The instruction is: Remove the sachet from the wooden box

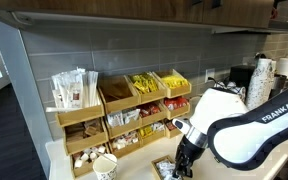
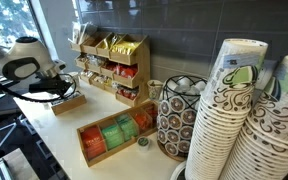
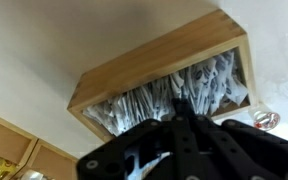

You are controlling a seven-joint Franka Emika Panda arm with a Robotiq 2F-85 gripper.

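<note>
The wooden box [image 3: 134,70] is a small low light-wood tray filled with white sachets [image 3: 144,98]. In the wrist view my gripper [image 3: 180,106] reaches into it from above. Its two fingers are pressed together, with the tips among the sachets near the box's right half, pinching one of them. In both exterior views the gripper [image 1: 184,160] [image 2: 58,91] points down into the box [image 1: 167,169] [image 2: 70,104] on the white counter, and the arm hides part of the box.
A big tiered wooden rack [image 1: 124,110] [image 2: 114,65] of packets stands against the tiled wall behind the box. A paper cup [image 1: 105,166] stands beside it. A long wooden tray [image 2: 114,136], a wire holder [image 2: 176,118] and stacked patterned cups [image 2: 229,110] stand along the counter.
</note>
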